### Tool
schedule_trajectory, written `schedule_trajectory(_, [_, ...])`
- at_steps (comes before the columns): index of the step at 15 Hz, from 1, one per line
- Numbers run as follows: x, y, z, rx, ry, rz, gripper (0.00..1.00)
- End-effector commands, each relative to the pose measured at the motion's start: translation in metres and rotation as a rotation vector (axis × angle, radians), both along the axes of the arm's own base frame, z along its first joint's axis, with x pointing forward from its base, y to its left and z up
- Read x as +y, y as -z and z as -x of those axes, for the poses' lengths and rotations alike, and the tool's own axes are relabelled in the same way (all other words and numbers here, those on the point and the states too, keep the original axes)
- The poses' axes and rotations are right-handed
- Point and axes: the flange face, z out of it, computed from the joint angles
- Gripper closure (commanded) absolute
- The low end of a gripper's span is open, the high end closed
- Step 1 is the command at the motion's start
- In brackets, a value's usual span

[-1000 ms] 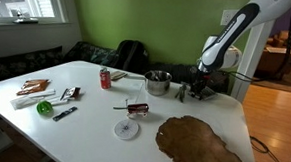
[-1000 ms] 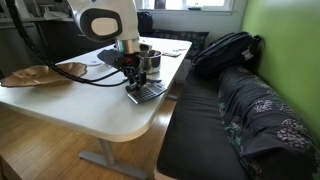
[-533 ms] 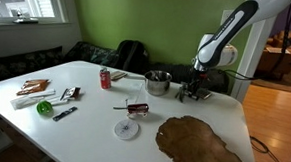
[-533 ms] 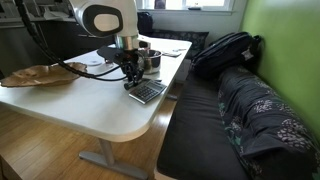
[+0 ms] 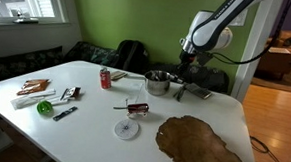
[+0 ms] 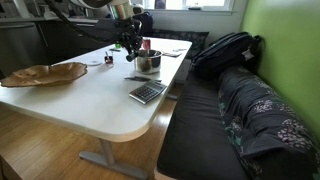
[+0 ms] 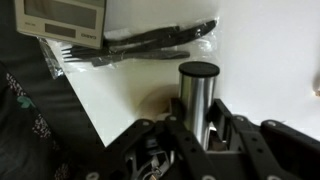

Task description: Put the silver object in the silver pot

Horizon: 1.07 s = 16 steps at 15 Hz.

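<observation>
Now we're up: the gripper [image 7: 199, 126] has the silver cylinder [image 7: 197, 88] pinched and clear of the table [image 7: 270, 60].
In the wrist view its fingers [image 7: 176, 128] press on either side of the cylinder, which lies nearly level between them. Below it lie the calculator [image 7: 62, 15] and the black cutlery [image 7: 150, 40]. A second ago the gripper was down at the tabletop beside that calculator [image 6: 146, 92]; now both exterior views show it raised and swung towards the silver pot [image 5: 157, 83], hanging near it but not yet over the opening, we'd say. The pot [image 6: 148, 61] stands open-topped, with the red can [image 5: 106, 79] well apart from it. So the pick looks done; the carry over the rim and the release remain.
</observation>
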Motion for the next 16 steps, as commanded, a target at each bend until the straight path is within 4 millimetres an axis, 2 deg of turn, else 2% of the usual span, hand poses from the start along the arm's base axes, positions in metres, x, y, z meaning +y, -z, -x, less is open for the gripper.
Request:
schedule_trajectory(1, [0.003, -0.003, 0.0, -0.002, -0.001, 0.001, 0.64])
schedule_trajectory(2, [0.002, 0.0, 0.0, 0.003, 0.0, 0.0, 0.64])
schedule_trajectory(3, [-0.005, 0.008, -0.006, -0.02, 0.013, 0.007, 0.89])
schedule_trajectory(5, [-0.007, 0.004, -0.033, -0.115, -0.005, 0.001, 0.89])
schedule_trajectory(9, [0.007, -0.021, -0.075, -0.222, -0.031, -0.009, 0.89])
schedule_trajectory(11, [0.007, -0.013, -0.09, -0.203, -0.015, -0.034, 0.89])
schedule_trajectory(13, [0.005, 0.0, -0.096, -0.158, 0.016, -0.03, 0.89])
schedule_trajectory(14, [0.003, 0.004, -0.098, -0.142, 0.026, -0.026, 0.39])
schedule_trajectory(16, [0.001, 0.004, -0.101, -0.145, 0.034, -0.04, 0.33])
